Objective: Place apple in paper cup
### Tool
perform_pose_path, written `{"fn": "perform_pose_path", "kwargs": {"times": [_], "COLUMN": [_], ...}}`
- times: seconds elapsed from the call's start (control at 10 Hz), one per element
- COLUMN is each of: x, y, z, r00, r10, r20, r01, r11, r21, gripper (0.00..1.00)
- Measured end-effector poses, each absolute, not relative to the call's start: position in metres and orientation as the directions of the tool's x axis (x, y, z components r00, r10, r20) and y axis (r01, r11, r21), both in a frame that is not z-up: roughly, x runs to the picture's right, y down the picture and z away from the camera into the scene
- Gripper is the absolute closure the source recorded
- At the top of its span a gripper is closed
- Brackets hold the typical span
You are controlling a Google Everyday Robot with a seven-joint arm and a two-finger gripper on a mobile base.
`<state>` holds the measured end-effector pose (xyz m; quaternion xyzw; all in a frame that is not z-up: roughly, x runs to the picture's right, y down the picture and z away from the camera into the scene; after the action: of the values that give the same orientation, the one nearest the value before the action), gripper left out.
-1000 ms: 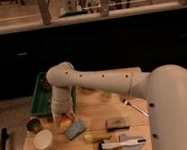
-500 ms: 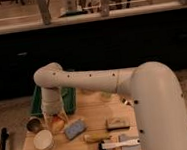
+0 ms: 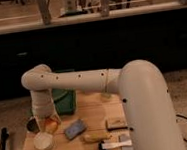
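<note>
Since half a second ago the arm [image 3: 77, 81] has swung further to the left. Its elbow now sits nearer the left edge of the tabletop [image 3: 93, 112], and the apple [image 3: 52, 127] has moved with it, from over the middle-left of the board towards the paper cup [image 3: 43, 141]. The cup itself has not shifted.

The end effector [image 3: 48, 124] hangs down from the white forearm at the left side of the tabletop. It is clenched on the apple, which shows as an orange-red patch at its tip. The apple is just above and slightly right of the cup's rim, not yet inside it (whether it touches the rim cannot be told).

A dark metal cup [image 3: 32, 125] stands just left of the end effector and behind the paper cup, close to both. A green tray [image 3: 65, 100] lies behind the forearm. To the right, away from the cup, lie a grey-blue sponge [image 3: 75, 128], a banana [image 3: 96, 137], a small brown block [image 3: 114, 122] and a white-handled brush [image 3: 114, 145]. The paper cup's mouth is open and pale inside.
</note>
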<state>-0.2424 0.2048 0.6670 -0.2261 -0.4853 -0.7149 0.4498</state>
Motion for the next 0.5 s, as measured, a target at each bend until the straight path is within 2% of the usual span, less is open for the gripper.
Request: {"fn": "perform_pose_path", "kwargs": {"times": [0.5], "x": [-0.264], "y": [0.21], "z": [0.657], "r00": [-0.545], "r10": [-0.408], "r20": [0.733], "r01": [0.834], "r11": [-0.17], "r21": [0.525], "gripper": [1.0]}}
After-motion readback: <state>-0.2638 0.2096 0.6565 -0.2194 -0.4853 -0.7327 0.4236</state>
